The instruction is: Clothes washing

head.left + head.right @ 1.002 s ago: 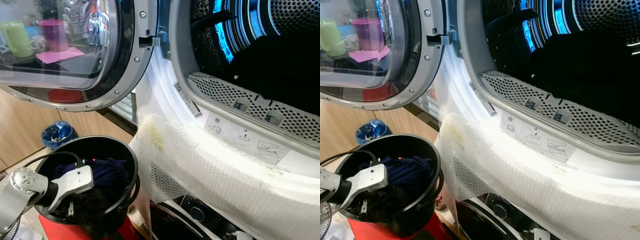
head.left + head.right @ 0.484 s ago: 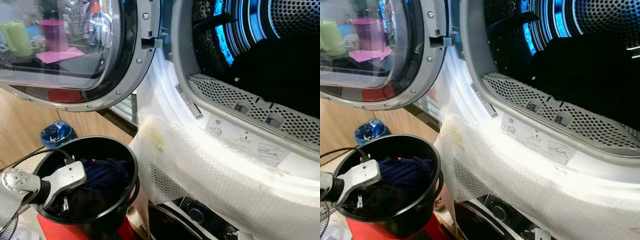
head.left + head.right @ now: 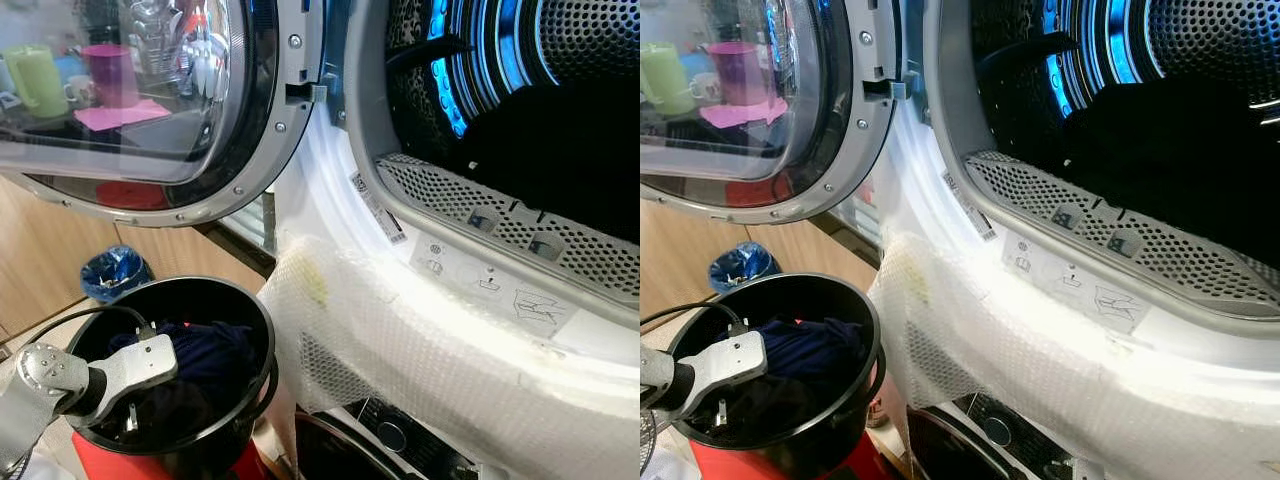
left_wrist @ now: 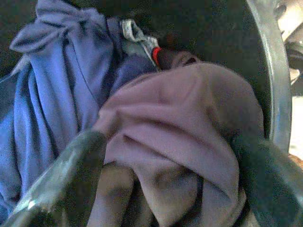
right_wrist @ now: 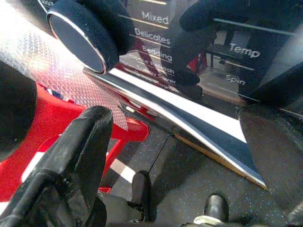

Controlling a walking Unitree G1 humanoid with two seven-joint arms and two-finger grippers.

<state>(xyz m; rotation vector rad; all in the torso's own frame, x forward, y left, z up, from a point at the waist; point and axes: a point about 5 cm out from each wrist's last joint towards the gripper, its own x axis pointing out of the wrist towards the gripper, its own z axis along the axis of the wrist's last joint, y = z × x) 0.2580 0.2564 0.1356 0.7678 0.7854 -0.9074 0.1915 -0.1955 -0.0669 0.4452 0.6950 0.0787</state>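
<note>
Left pincer lowered into black bucket, fingers apart astride mauve garment, positioned for grasp. Right pincer idle, fingers apart, near dial.

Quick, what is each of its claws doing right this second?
Left gripper: down in the black bucket, fingers open around a mauve garment, not yet shut on it.
Right gripper: open, holding nothing, hanging by the washer's control panel.

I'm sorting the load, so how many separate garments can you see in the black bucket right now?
2: a blue garment and a mauve one beside it, between the left pincer's fingers. The bucket is deep, so more may lie underneath.
</note>
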